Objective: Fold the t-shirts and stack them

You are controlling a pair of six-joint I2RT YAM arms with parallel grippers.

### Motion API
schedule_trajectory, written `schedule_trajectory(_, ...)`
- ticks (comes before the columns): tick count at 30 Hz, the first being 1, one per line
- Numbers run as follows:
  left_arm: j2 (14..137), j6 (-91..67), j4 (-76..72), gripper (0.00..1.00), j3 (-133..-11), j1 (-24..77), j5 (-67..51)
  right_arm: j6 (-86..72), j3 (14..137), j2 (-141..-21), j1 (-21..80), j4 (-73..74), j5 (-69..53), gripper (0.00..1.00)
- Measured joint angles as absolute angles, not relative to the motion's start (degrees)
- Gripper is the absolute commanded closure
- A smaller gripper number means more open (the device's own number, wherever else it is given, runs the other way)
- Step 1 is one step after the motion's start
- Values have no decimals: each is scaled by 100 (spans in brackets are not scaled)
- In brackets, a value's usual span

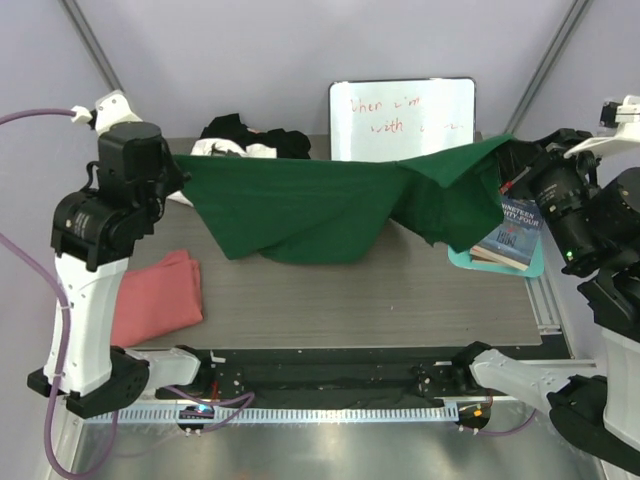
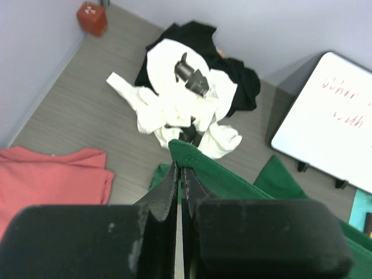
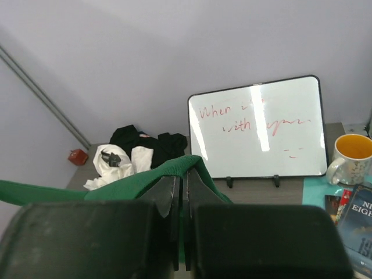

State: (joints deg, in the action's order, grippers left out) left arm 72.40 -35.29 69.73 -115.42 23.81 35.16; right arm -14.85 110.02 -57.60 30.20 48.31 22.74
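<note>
Holding green t-shirt (image 1: 300,215) aloft, left end effector (image 2: 179,174) and right end effector (image 3: 181,185) clenched on it; salmon t-shirt (image 1: 155,300) folded; white and black t-shirts (image 2: 192,110) heaped left of whiteboard (image 1: 402,120), unfolded.

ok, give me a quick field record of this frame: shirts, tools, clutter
green shirt: stretched between both tools, middle sagging
left tool: shut on green shirt edge
right tool: shut on green shirt edge
pink shirt: folded, near left
white shirt: crumpled, far left, lying on black shirt
clutter, back right: whiteboard, book, mug
</note>
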Motion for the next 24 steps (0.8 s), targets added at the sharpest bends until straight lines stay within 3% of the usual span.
schedule_trajectory(14, 7091, -3199, 7122, 100, -12127, 2381, 3553, -1378, 11749, -5830, 3020, 4853, 1350, 99)
schedule_trajectory(24, 7201, -2991, 6943, 100, -11926, 2383, 3850, -1035, 11592, -6112, 3020, 4871, 2071, 99)
